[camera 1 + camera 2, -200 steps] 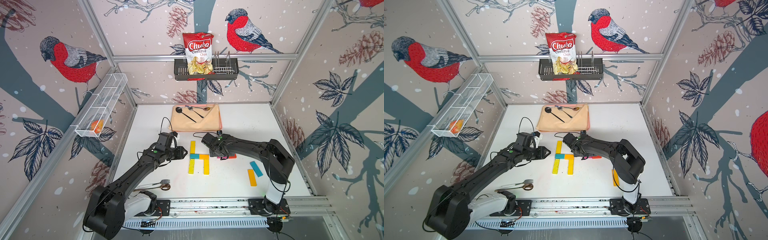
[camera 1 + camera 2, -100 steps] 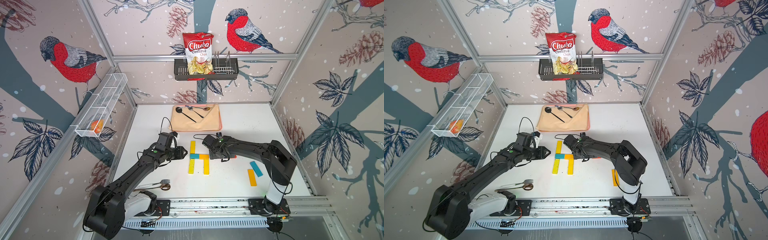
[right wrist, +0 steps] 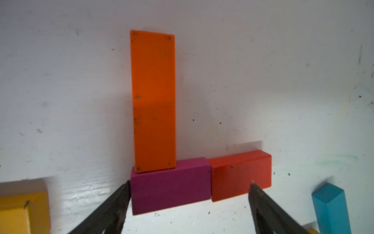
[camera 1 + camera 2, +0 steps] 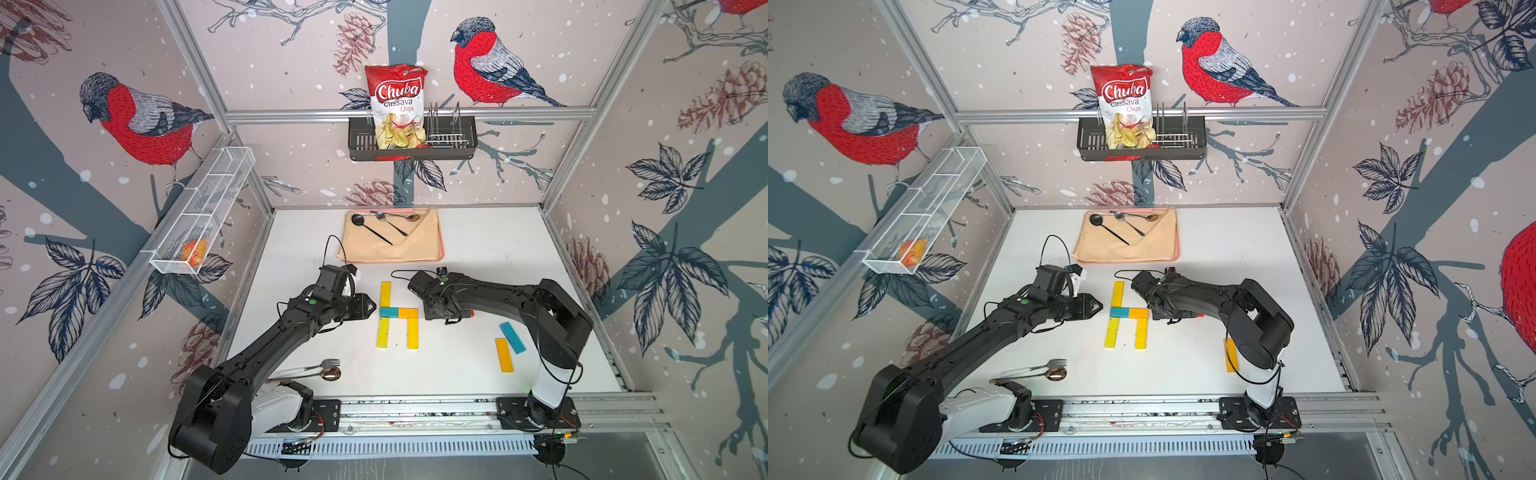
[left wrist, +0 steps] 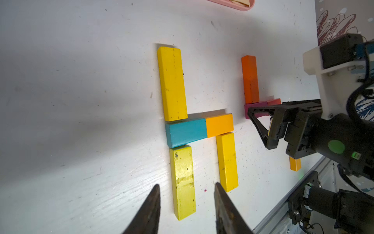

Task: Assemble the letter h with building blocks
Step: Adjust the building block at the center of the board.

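In both top views five building blocks lie flat in an h shape: a yellow block [image 4: 385, 294], a teal block [image 4: 389, 312] and an amber one [image 4: 408, 313] as the crossbar, and two yellow legs [image 4: 382, 332] [image 4: 412, 333]. My left gripper [image 4: 371, 308] [image 5: 186, 184] hovers open just left of the h, with nothing held. My right gripper [image 4: 446, 319] [image 3: 189, 183] stands open, low over a magenta block [image 3: 170, 186] and a red block [image 3: 240, 174]. One fingertip sits at the magenta block's end. An orange block [image 3: 153, 101] butts against the magenta one.
A loose teal block [image 4: 512, 338] and an orange block [image 4: 503, 354] lie front right. A tray [image 4: 440, 249] with a cloth and spoons sits at the back. A fork [image 4: 320, 365] and a spoon lie front left. The metal rail [image 4: 415, 405] runs along the front edge.
My right gripper has come down and nearer over the magenta and red blocks, and its jaws have narrowed a little. The left arm has not moved.
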### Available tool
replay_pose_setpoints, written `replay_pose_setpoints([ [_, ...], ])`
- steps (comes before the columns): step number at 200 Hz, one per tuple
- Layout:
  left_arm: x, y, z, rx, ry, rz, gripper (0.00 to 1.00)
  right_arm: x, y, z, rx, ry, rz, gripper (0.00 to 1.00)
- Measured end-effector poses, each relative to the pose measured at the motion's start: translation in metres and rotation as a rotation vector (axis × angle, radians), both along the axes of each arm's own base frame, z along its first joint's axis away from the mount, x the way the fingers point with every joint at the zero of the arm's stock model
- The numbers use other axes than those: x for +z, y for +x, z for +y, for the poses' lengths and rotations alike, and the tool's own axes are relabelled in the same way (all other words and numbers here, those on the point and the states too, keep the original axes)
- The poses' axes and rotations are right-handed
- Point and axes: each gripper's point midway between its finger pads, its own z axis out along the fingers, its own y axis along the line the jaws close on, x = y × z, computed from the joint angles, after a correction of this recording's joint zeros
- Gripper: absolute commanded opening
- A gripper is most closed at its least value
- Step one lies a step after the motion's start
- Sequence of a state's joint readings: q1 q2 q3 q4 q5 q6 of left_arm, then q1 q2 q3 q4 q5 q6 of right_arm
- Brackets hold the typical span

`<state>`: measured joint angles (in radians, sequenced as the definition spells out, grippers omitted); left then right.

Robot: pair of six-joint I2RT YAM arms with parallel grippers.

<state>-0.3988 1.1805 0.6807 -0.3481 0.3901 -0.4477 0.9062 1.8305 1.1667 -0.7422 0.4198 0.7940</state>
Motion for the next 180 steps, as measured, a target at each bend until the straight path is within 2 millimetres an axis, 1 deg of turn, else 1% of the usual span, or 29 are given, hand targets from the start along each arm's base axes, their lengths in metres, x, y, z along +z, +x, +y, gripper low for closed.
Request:
replay_pose_setpoints([
  [51, -0.0049, -0.0043, -0.0056, -0.025, 0.001, 0.02, 0.42, -0.0003, 0.0004, -0.0009, -0.004, 0.0, 0.0, 0.89],
  [146, -0.0043, -0.0045, -0.0059, -0.026, 0.001, 0.017, 0.42, 0.0001, 0.0009, -0.0014, -0.023, 0.008, -0.004, 0.88],
  [180, -0.0042, -0.0045, -0.006, -0.026, 0.001, 0.017, 0.42, 0.0012, 0.0008, -0.001, -0.022, 0.01, -0.006, 0.89],
])
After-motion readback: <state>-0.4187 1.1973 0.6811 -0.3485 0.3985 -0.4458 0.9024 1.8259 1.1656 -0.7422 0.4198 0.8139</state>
